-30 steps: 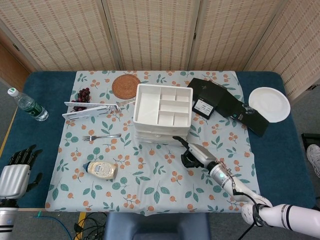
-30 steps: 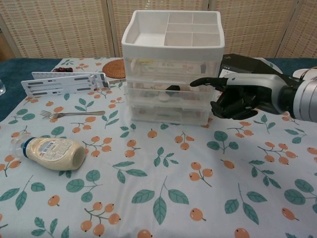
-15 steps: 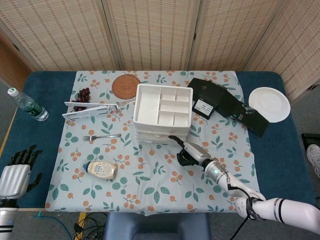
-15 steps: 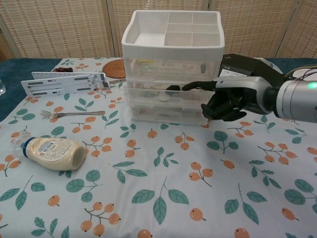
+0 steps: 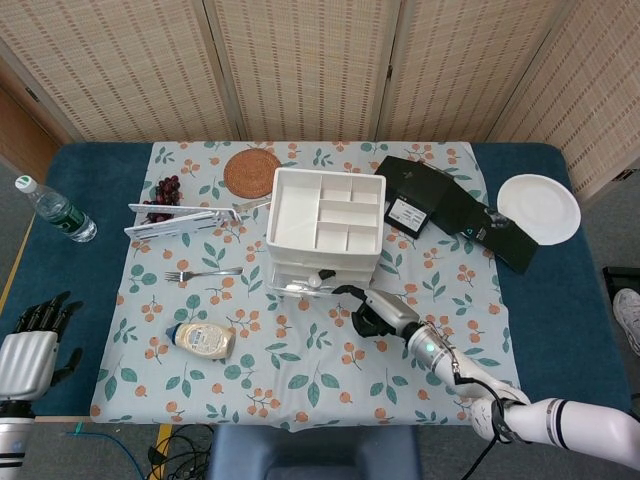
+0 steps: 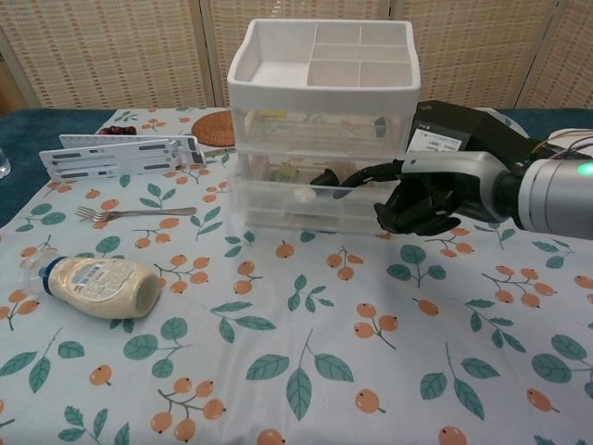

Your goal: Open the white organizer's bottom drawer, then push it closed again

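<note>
Opening step under way. White organizer (image 6: 320,111) mid-counter; its middle drawer (image 6: 301,199) juts slightly from its front. Right hand (image 6: 422,193): one finger hooked at drawer front, others curled, grip unclear. Next: pull further out. Left hand (image 5: 28,350) idle, fingers apart, well left.

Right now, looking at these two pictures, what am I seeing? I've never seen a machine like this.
It is a robot with two arms, each ending in a hand, steered by a person. One picture looks down from its head, the other looks forward from its chest. On the table stand a white organizer, a mayonnaise bottle, a fork, a water bottle, a white plate, grapes and a woven coaster. The right hand has a finger hooked at the front of the middle drawer, which sits partly pulled out. The left hand waits at the table's near edge, holding nothing.
</note>
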`<state>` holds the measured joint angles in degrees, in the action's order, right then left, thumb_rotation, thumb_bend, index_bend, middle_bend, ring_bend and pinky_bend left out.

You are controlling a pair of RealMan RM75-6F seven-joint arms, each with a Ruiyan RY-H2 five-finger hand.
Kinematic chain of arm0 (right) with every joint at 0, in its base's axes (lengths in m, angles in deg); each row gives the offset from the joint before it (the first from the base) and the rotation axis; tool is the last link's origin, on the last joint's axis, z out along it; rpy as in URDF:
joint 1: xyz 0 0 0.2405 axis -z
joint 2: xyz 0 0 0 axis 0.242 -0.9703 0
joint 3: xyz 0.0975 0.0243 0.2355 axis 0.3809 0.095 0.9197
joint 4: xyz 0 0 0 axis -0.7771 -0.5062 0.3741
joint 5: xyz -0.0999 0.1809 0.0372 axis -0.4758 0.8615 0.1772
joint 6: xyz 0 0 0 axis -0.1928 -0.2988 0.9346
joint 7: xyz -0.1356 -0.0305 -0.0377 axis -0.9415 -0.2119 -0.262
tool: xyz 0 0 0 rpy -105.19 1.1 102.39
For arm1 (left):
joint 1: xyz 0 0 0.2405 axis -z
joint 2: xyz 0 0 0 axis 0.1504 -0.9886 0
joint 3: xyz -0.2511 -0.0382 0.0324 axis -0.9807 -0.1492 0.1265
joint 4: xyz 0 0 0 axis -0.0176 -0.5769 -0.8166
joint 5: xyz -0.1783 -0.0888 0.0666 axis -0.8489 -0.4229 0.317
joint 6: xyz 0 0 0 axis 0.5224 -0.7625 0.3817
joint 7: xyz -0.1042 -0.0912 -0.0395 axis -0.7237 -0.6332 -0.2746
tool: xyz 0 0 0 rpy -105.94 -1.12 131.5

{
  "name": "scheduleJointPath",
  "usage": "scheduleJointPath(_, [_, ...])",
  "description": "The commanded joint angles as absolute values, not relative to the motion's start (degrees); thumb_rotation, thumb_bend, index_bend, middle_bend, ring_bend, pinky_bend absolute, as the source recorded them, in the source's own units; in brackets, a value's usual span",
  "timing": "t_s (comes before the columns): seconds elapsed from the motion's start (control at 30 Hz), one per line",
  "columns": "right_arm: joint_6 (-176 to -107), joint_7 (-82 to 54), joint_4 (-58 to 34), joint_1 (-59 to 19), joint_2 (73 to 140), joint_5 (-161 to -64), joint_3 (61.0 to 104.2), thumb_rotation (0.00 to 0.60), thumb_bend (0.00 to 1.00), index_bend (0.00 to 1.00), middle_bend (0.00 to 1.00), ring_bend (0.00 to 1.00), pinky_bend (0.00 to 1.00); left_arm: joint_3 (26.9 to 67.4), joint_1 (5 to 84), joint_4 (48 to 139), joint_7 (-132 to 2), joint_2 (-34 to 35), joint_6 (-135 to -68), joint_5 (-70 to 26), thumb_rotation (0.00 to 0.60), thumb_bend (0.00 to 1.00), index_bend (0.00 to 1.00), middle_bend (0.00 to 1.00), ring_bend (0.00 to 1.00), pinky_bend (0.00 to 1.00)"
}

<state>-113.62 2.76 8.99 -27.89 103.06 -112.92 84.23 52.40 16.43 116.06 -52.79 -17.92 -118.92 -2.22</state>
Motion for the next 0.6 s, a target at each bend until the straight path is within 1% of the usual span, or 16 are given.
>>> scheduleJointPath(0.03, [-113.84,3.04,9.87,-27.38,102.53,-113.81,83.63,0.6,0.74,0.18,0.91,1.0,1.0,52.44,16.42,116.05,-52.78,-17.92,-118.92,-2.17,0.6,0.34,0.17,0.11,0.13,0.14])
scheduleJointPath(0.6, [-115.56,4.77,15.26,-24.94,100.63,-120.25,80.22,0.6,0.74,0.18,0.91,1.0,1.0,52.71,16.1,116.11,-53.13,-18.13,-118.99,-2.2,0.6,0.34,0.17,0.11,0.13,0.14])
